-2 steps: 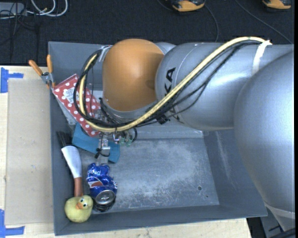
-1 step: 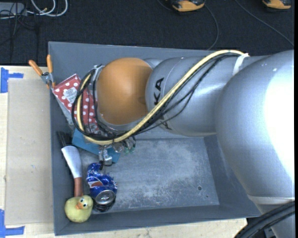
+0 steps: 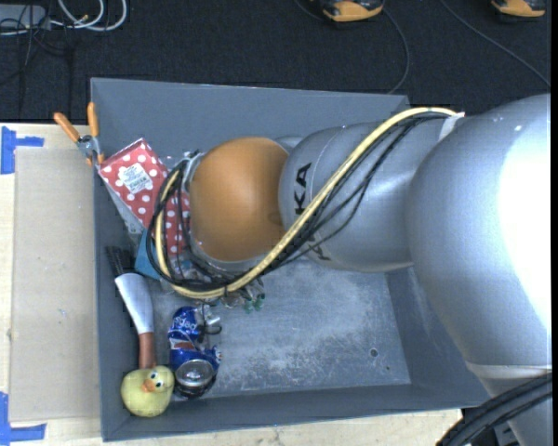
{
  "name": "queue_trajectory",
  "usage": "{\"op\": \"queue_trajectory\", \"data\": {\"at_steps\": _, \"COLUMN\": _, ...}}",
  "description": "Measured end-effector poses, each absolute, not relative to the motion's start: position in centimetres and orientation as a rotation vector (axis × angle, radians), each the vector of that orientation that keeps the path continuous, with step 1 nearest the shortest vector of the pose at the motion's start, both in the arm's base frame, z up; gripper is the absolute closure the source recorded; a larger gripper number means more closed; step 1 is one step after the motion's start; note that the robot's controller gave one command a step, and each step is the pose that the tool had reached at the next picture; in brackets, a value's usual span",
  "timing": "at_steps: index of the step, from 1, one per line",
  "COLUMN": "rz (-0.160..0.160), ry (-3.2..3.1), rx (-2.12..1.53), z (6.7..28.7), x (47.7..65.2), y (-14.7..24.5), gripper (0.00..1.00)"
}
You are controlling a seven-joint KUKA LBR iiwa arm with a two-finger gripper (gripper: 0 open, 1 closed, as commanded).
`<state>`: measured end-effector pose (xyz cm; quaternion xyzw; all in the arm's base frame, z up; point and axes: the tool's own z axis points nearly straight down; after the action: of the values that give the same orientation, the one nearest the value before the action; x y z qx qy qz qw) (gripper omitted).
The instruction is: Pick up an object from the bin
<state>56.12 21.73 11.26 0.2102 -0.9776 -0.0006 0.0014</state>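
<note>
Arm (image 3: 428, 221) is reaching in from the right, covering most of the bin's (image 3: 335, 342) far and right side. Its orange wrist cover (image 3: 237, 198) is hanging over left-centre, w/ cables looping round it. Red white-dotted box (image 3: 135, 177) is leaning in the far-left corner, close against the wrist. White-headed brush w/ wooden handle (image 3: 135, 305) is lying along the left wall. Gripper (image 3: 208, 312) is poking out under the cover; can't tell whether it's spread or closed. Just near of it a crushed blue can (image 3: 191, 351) is lying, nearest obj to the gripper. Yellow duck (image 3: 147, 390) is sitting in the near-left corner beside the can. Bare floor is stretching near-centre to right.
</note>
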Motion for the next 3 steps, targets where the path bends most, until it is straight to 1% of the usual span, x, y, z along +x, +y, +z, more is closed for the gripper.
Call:
{"op": "queue_trajectory", "data": {"at_steps": 1, "rz": -0.002, "ry": -3.139, "rx": 0.305, "z": 8.4, "x": 51.7, "y": 17.3, "gripper": 0.0}}
{"op": "queue_trajectory", "data": {"at_steps": 2, "rz": 0.0, "ry": -3.138, "rx": -0.05, "z": 7.6, "x": 56.6, "y": 18.7, "gripper": 1.0}}
{"op": "queue_trajectory", "data": {"at_steps": 3, "rz": 0.0, "ry": -3.138, "rx": -0.055, "z": 7.5, "x": 56.6, "y": 18.7, "gripper": 1.0}}
